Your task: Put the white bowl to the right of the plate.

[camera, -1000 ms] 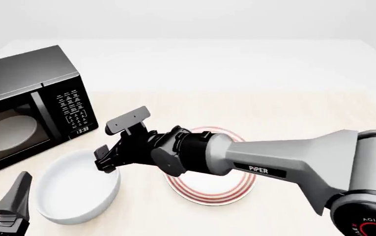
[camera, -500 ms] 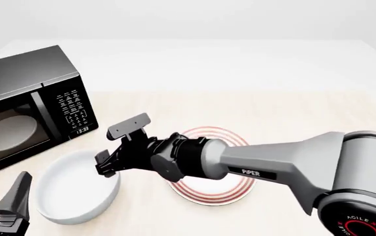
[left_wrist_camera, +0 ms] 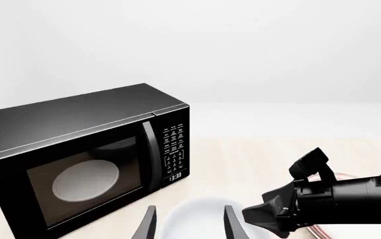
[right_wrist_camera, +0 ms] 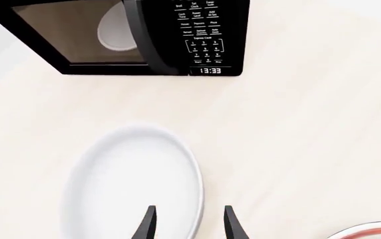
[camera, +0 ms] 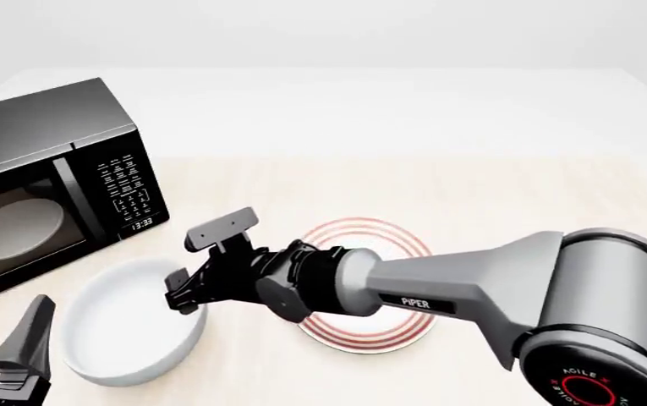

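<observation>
plate (camera: 359, 334) half behind right arm (camera: 458, 283) (rings partial)

Grey right arm (camera: 470, 283), white "PiPER" label; black wrist, black claw (camera: 201, 262)

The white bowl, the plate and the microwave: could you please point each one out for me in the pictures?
white bowl (camera: 120, 334): front view, on its inner floor.
plate (camera: 397, 241): front view, on the red-ringed far rim, clear of the arm.
microwave (camera: 41, 127): front view, on its black top panel.
</observation>
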Action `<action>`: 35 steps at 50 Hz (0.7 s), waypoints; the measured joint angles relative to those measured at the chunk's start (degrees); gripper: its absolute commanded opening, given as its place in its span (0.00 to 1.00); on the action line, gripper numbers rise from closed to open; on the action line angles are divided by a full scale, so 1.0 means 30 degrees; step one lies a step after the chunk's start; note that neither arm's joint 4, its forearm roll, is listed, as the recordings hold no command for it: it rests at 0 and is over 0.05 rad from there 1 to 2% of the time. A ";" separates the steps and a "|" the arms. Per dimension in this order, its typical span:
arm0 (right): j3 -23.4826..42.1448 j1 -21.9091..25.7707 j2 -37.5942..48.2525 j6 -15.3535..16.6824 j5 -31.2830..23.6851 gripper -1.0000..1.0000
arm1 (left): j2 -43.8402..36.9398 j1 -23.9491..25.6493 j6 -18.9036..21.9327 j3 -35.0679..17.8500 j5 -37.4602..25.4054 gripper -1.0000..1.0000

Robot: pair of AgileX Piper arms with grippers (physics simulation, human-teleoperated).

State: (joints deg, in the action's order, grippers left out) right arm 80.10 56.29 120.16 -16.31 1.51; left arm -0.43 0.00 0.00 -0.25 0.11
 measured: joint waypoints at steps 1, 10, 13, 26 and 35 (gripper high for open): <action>0.0008 0.0006 0.0033 -0.0020 0.0013 1.00 | 0.0000 0.0000 0.0000 0.0000 0.0000 1.00; 0.0005 -0.0017 0.0322 -0.0214 0.0234 1.00 | 0.0000 0.0000 0.0000 0.0000 0.0000 1.00; -0.0013 -0.0027 0.0429 -0.0285 0.0314 1.00 | 0.0000 0.0000 0.0000 0.0000 0.0000 1.00; -0.0014 -0.0052 0.0880 -0.0566 0.0610 1.00 | 0.0000 0.0000 0.0000 0.0000 0.0000 1.00; 0.0006 -0.0057 0.1236 -0.0746 0.0828 1.00 | 0.0000 0.0000 0.0000 0.0000 0.0000 1.00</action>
State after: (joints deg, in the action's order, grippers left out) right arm 80.12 56.11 123.87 -18.55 3.99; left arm -0.43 0.00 0.00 -0.25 0.11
